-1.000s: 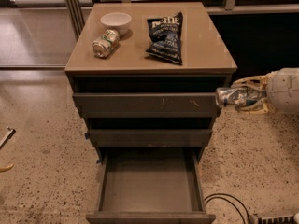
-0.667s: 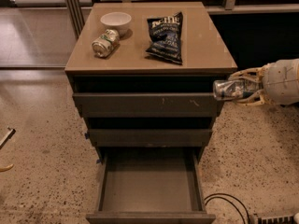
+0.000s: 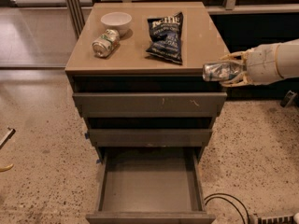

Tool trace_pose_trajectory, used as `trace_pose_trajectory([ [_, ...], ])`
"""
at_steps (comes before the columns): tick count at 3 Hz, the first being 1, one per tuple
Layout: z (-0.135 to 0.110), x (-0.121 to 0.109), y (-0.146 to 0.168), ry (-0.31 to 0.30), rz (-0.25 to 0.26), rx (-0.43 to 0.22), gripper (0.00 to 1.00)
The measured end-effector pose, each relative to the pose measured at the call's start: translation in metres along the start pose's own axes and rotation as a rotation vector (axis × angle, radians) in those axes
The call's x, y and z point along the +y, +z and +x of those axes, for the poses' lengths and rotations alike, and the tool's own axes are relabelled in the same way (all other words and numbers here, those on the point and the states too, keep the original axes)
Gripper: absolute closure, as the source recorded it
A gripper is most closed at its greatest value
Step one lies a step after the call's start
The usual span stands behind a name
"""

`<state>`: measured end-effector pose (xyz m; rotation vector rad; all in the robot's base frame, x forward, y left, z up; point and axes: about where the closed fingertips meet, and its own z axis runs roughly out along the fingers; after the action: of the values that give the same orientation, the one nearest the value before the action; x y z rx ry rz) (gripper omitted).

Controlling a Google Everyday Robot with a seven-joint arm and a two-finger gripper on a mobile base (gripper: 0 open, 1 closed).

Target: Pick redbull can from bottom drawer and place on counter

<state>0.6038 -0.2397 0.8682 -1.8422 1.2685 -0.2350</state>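
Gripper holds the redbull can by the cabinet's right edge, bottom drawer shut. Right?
No: the camera view shows the bottom drawer open, not shut. The gripper does hold the redbull can by the cabinet's right edge.

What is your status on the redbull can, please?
Gripper shut on redbull can, held sideways beside the counter, at its near right corner. Bottom drawer open, can out of it. Chip bag lies nearest on the counter.

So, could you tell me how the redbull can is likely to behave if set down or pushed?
The redbull can, held sideways in the gripper beside the counter, looks smooth and shiny, so probably slippery. Laid sideways it would likely roll; upright, being slim, it might tip.
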Motion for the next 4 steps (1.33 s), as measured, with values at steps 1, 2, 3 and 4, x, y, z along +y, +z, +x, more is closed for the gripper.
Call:
trace_pose_trajectory([
  [1,0.010,-0.028,0.026,0.049,0.032,-0.036,1.00],
  [2,0.022,-0.054,0.052,0.104,0.023,-0.102,1.00],
  [3,0.027,-0.054,0.093,0.175,-0.068,-0.225,1.00],
  [4,0.032,-0.060,0.111,0.243,-0.104,-0.321,1.00],
])
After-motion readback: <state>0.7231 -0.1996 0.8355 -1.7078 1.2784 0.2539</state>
